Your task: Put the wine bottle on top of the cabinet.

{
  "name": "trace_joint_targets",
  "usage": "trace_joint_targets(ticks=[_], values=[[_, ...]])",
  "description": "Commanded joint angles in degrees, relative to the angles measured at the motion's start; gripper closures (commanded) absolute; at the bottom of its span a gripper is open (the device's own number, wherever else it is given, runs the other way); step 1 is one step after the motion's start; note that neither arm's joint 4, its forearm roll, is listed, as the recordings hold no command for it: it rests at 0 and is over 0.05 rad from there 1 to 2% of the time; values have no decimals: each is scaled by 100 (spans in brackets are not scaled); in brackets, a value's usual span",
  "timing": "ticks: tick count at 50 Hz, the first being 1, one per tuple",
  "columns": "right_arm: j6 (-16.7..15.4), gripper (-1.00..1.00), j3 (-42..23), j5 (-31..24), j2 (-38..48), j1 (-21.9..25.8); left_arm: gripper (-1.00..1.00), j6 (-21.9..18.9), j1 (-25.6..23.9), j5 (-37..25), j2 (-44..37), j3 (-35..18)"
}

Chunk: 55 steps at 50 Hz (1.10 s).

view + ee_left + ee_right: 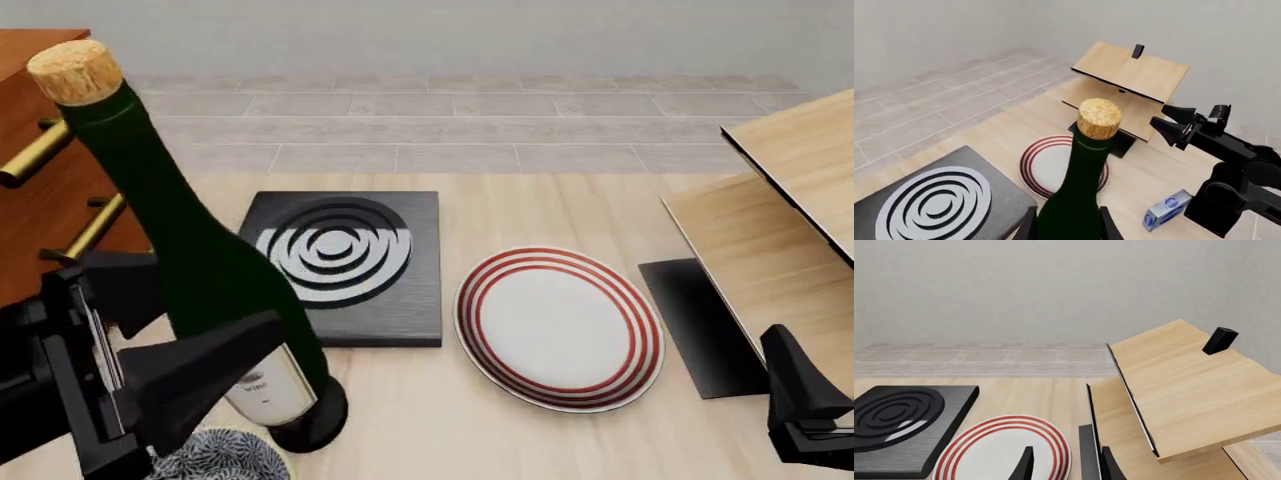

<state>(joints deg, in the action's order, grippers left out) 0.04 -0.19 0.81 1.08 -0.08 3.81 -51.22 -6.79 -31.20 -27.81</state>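
Observation:
The wine bottle (200, 260) is dark green with a tan cork (74, 70) and a cream label. It leans in front of the cabinet (34, 200), a reddish-brown chest with brass handles at the far left edge, and its cork is about level with the cabinet's top. My left gripper (200, 300) is shut on the bottle's lower body. In the left wrist view its fingers (1111, 225) flank the bottle (1077, 195). My right gripper (801, 405) is open and holds nothing, low at the right near the shelf unit.
A black board with white rings (347, 260) lies mid-table, and a red-rimmed plate (467, 310) sits to its right. A pale shelf unit (787, 230) with a small black knob (1219, 340) stands at the right. A patterned bowl (220, 455) and a blue-white box (1166, 210) sit near the front.

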Motion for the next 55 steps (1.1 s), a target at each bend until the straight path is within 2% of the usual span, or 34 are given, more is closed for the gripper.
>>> trace_joint_targets(ticks=[1, 7, 16, 31, 49, 51, 54, 55], values=[[0, -100, 0, 0, 0, 0, 100, -342, 344, -519, 337, -285], [-1, -100, 0, -1, -2, 0, 100, -528, 615, -817, 566, -396], [1, -100, 0, -1, -2, 0, 100, -581, 947, -1122, 840, -460], [0, -100, 0, 1, 3, 1, 100, -840, 1521, -1596, 996, -1004], [0, -100, 0, 0, 0, 1, 100, -1332, 2048, -1882, 653, -1818], [-1, -100, 0, -1, -1, -1, 100, -1437, 2314, -1870, 558, -1966], [-1, -100, 0, 0, 1, 0, 100, -1364, 2371, -1888, 458, -2087], [1, -100, 0, 1, 2, 1, 100, -1459, 2438, -1878, 450, -2113]])
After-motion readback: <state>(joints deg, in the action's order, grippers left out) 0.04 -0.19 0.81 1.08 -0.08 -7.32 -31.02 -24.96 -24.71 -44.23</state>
